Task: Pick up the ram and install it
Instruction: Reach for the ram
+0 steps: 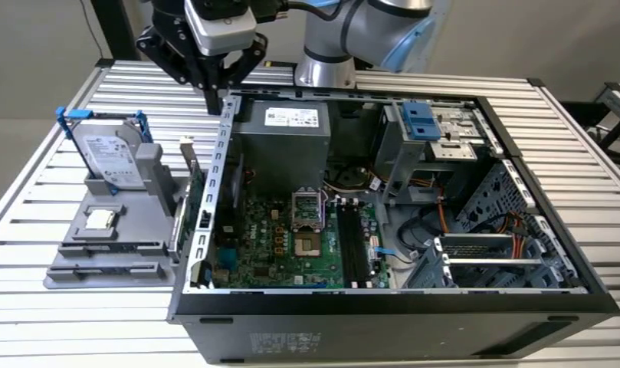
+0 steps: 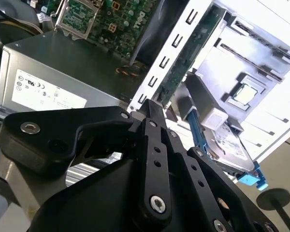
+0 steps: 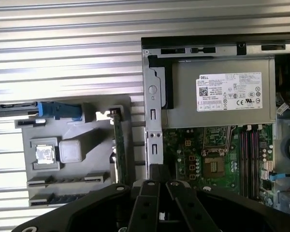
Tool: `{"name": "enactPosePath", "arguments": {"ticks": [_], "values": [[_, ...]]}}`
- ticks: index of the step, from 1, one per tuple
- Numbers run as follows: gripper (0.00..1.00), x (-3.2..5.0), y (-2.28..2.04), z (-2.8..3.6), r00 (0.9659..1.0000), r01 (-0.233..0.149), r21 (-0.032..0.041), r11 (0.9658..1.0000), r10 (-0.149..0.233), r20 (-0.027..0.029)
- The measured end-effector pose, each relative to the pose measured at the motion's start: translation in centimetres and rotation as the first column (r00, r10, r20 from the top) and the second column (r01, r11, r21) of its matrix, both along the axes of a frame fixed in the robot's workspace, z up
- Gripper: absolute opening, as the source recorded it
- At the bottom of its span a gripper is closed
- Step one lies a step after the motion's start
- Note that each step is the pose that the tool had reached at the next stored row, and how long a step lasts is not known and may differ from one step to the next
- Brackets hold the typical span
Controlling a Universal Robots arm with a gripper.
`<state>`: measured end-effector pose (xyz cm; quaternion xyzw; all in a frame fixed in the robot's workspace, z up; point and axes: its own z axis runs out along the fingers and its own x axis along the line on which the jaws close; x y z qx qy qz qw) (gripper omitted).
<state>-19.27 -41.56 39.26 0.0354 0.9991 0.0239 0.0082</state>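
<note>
Table: a slatted metal table [image 1: 85,326] carries everything.
Holder: a grey holder [image 1: 136,230] sits at the exterior view's left, just beside the computer case.
Hard drive: a silver hard drive [image 1: 110,157] in a blue-handled frame stands upright at the holder's far end.
Chip: a small square processor chip [image 1: 99,218] lies flat in a recess in the middle of the holder.
Ram: the ram [image 1: 116,270] appears as a long dark strip lying in the holder's nearest groove. In the first wrist view it is the darker of the two grooves [image 3: 72,198]. It is well apart from the pincer.
Card: an upright green card [image 1: 190,184] with a metal bracket stands at the holder's edge, close to the case wall.
Pincer: the pincer [image 1: 215,96] hangs above the case's far corner. Its fingers are clenched together with nothing seen between them.
Case: the open case [image 1: 392,303] lies on its side.
Power supply: a grey box [image 1: 284,138] with a white label sits at the far end of the case.
Motherboard: the green motherboard [image 1: 279,238] lies flat in the case, with its long dark memory slots [image 1: 352,241] side by side.
Arm: the silver and blue arm [image 1: 361,31] rises behind the case.
Drive bay: a bay with a blue latch [image 1: 420,123] is towards the exterior view's right.
</note>
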Motion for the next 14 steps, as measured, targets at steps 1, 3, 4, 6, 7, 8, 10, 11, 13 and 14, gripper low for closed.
{"name": "enactPosePath", "arguments": {"ticks": [1,3,4,6,7,8,10,11,13,14], "values": [[0.00,-0.13,-0.02,0.00,1.0000,0.000,0.0001,1.0000,0.000,0.0001],[0.00,-0.39,-0.08,0.00,1.0000,0.000,0.0000,1.0000,0.000,0.0001],[0.00,-0.52,-0.10,0.00,1.0000,0.000,0.0001,1.0000,0.000,0.0001],[0.00,-0.76,-0.15,0.00,1.0000,0.000,0.0001,1.0000,0.000,0.0001],[0.00,-0.89,-0.17,0.00,1.0000,0.000,0.0000,1.0000,0.000,0.0000],[0.00,-1.02,-0.19,0.00,1.0000,0.000,0.0001,1.0000,0.000,0.0001],[0.00,-1.28,-0.24,0.00,1.0000,0.000,0.0000,1.0000,0.000,0.0000],[0.00,-1.40,-0.27,0.00,1.0000,0.000,0.0000,1.0000,0.000,0.0000],[0.00,-1.68,-0.31,0.00,1.0000,0.000,0.0000,1.0000,0.000,0.0000],[0.00,-1.81,-0.34,0.00,1.0000,0.000,0.0001,1.0000,0.000,0.0001]]}}
